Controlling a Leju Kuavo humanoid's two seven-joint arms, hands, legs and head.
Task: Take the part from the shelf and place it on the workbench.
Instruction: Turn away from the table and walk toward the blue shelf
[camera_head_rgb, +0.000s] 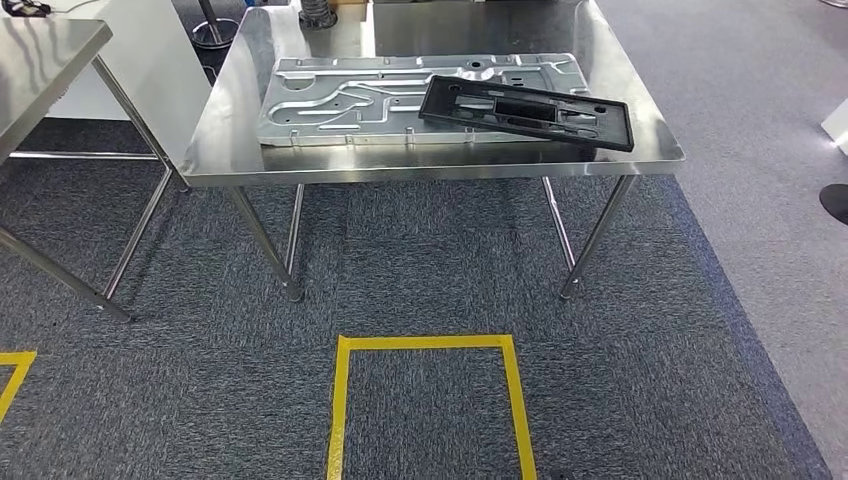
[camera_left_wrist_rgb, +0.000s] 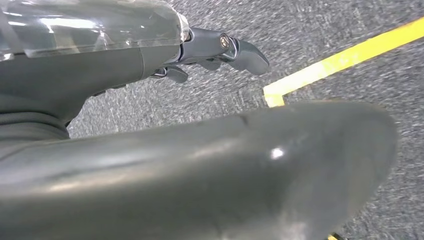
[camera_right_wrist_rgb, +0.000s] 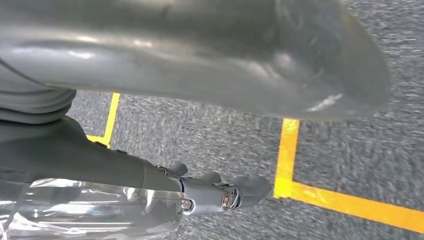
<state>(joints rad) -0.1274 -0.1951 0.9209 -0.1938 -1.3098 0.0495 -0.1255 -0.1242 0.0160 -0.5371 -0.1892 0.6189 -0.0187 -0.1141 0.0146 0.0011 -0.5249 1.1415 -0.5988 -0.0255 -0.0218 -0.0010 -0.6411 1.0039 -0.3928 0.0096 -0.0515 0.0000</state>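
Flat black part (camera_head_rgb: 527, 112) with long holes cut in it, lying on the shiny steel counter (camera_head_rgb: 430, 165) near the front right edge. Resting partly on top of a big silver metal plate (camera_head_rgb: 350, 100), a bit tilted.

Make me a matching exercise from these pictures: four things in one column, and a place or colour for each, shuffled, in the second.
Things:
1. black frame
2. silver plate
3. yellow tape
4. left hand

Places and colours:
A. marks a rectangle on the carpet
B. lies flat on the steel table, the larger of the two parts
C. hangs over the carpet, holding nothing
D. lies partly on top of the other part, toward the table's right

Pairs: 1-D, 2-B, 3-A, 4-C
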